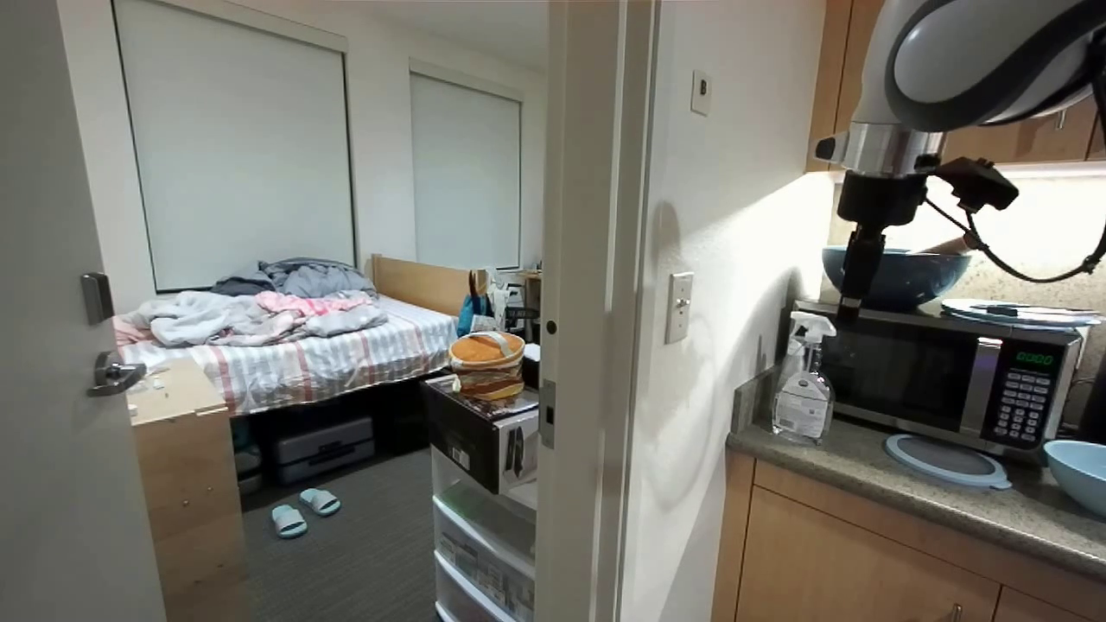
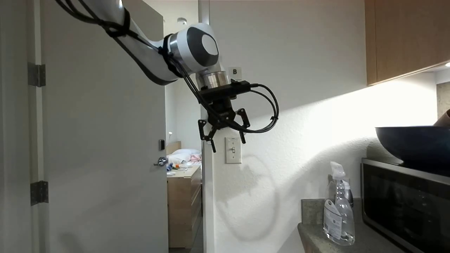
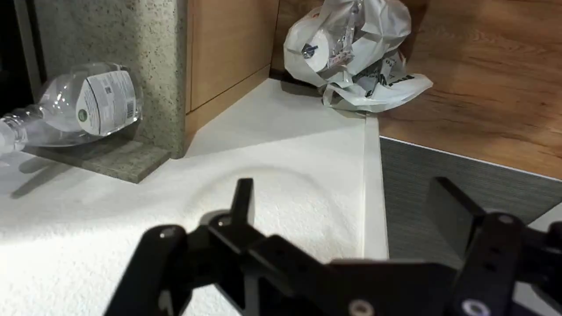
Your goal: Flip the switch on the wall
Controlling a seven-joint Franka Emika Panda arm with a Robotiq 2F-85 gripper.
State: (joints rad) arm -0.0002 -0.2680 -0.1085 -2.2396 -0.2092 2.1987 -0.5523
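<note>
You have a counter [image 1: 851, 458] at lower right. On it rest a microwave [image 1: 907, 376], spray bottle [image 1: 802, 402], lid [image 1: 946, 461] and light-blue bowl [image 1: 1080, 475].

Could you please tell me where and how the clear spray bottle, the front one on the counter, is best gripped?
I would probably grip its narrow neck, just under the white trigger head, coming level from the front of the counter. The bottle stands upright and widens below the neck, the head covers it from above, and the wall and microwave stand at other sides.

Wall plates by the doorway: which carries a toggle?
The lower one, the switch, whose toggle juts out; the upper plate bears a letter B instead.
</note>
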